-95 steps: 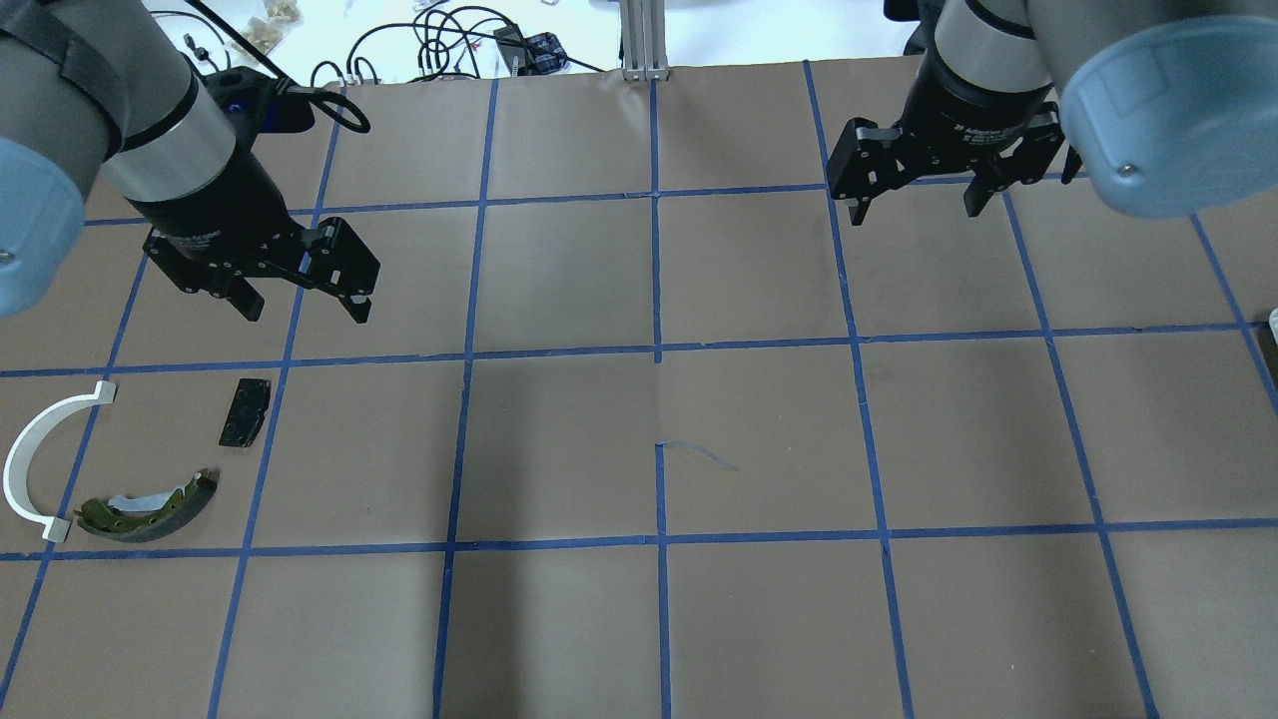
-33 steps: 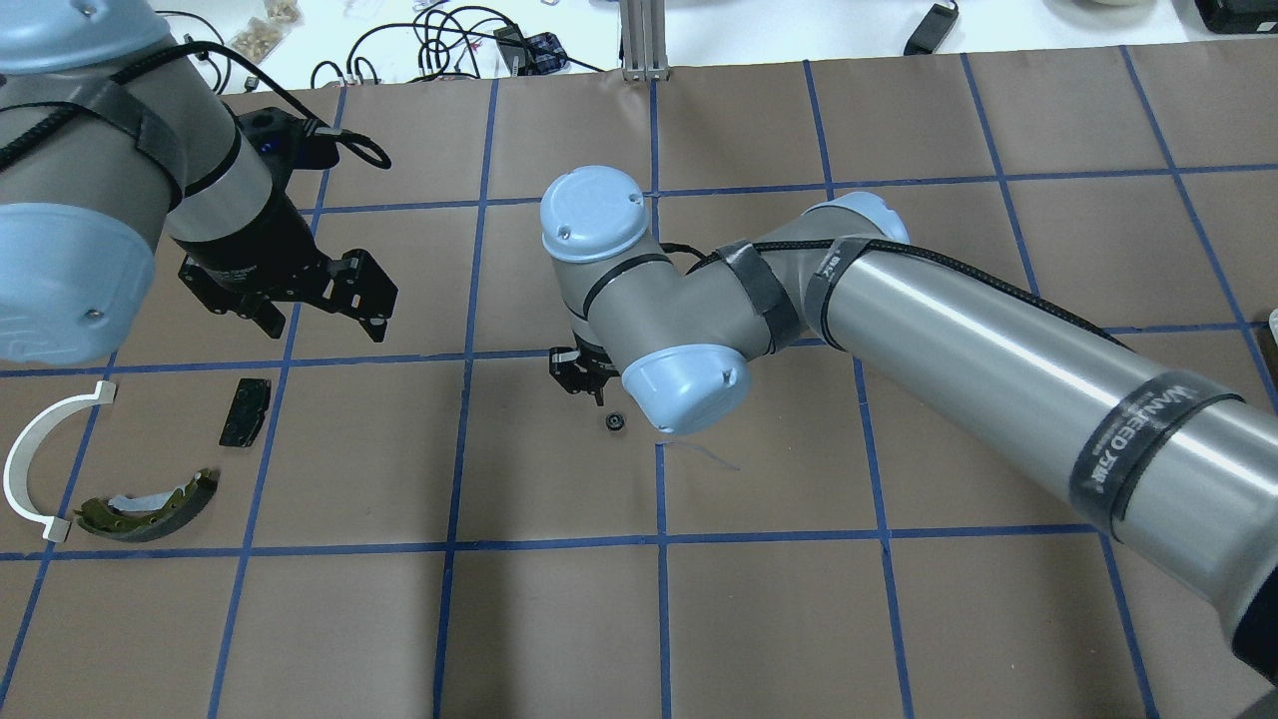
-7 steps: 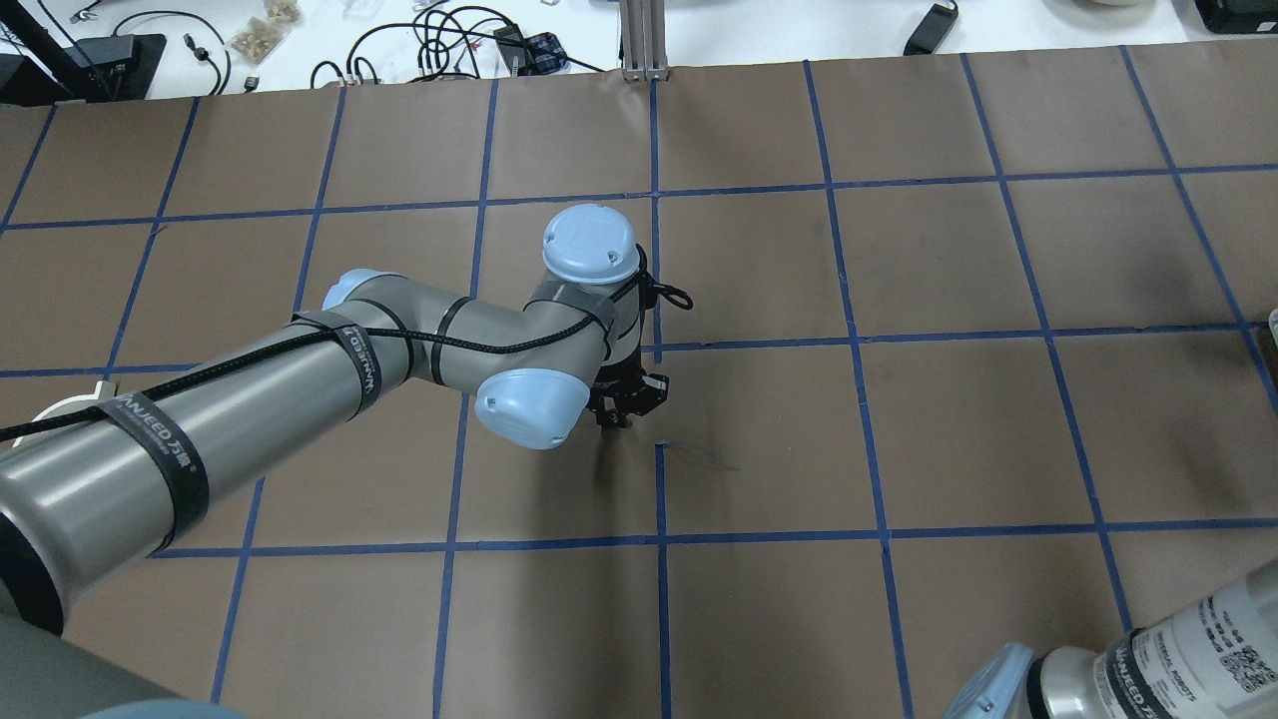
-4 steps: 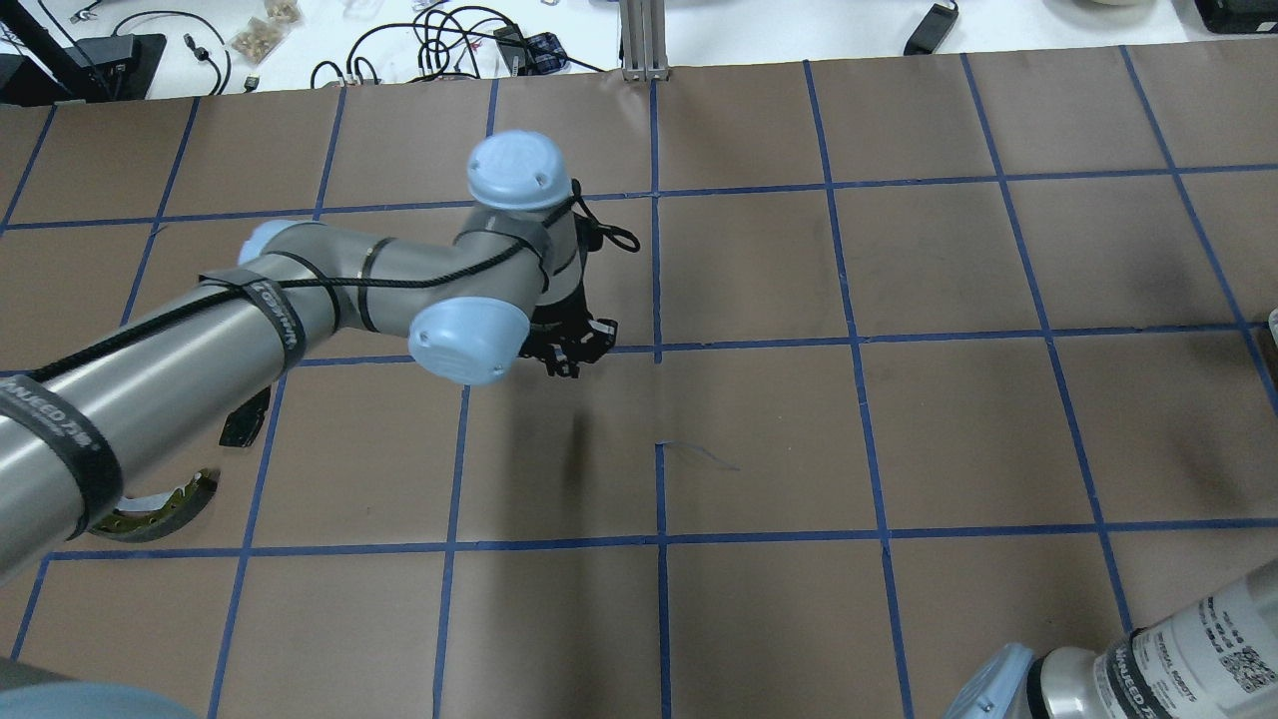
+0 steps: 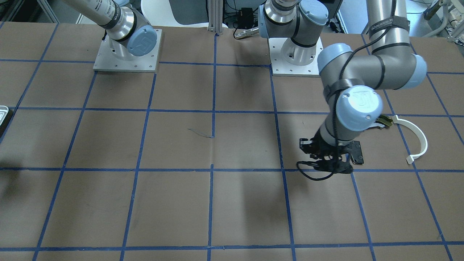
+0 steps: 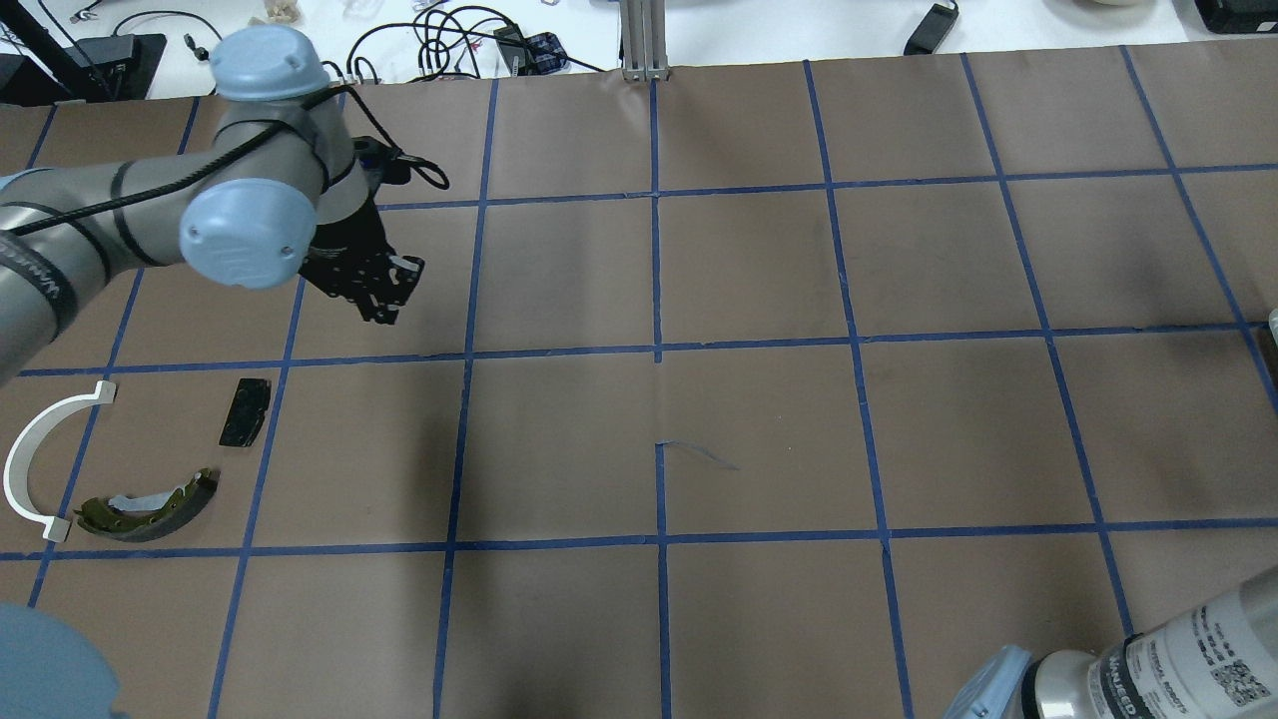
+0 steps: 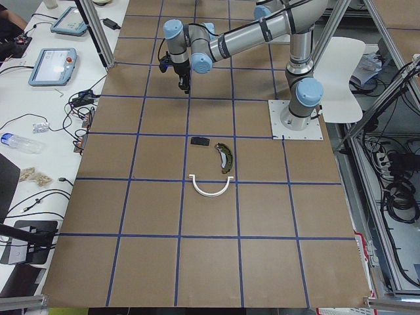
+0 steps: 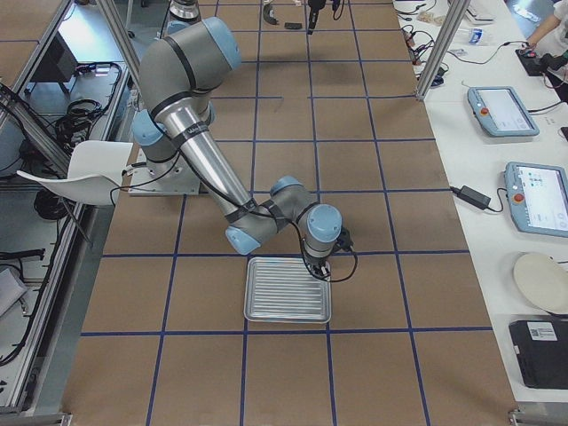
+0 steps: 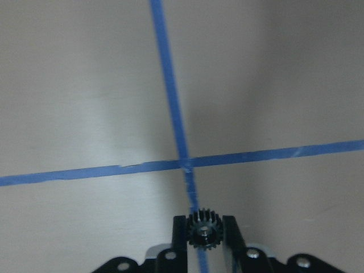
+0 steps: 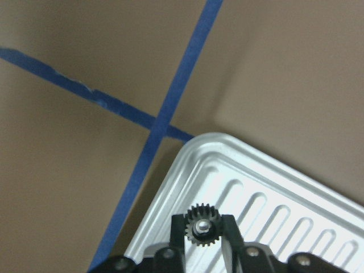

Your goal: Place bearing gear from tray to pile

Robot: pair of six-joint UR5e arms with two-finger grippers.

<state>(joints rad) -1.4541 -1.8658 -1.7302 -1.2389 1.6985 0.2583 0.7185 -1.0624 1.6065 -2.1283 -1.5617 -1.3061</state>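
Observation:
My left gripper (image 6: pixel 377 303) is shut on a small black bearing gear (image 9: pixel 200 228) and holds it above the brown paper, over a blue tape crossing. It is a little beyond the pile: a black pad (image 6: pixel 245 411), a white half-ring (image 6: pixel 35 454) and an olive brake shoe (image 6: pixel 150 496). In the front view the left gripper (image 5: pixel 320 156) partly covers the pad (image 5: pixel 358 153). My right gripper (image 8: pixel 315 269) is shut on a second black gear (image 10: pixel 202 226) just above a corner of the silver ribbed tray (image 10: pixel 196 149).
The tray (image 8: pixel 288 306) lies at the table's far right end, and only its edge (image 5: pixel 3 114) shows in the front view. Blue tape lines grid the brown paper. Cables and tablets (image 7: pixel 59 56) lie on the white bench beyond the table.
My left arm has swung from the table's middle to the left, carrying the gear, and the pile is uncovered again. The right arm stays low at the lower right.

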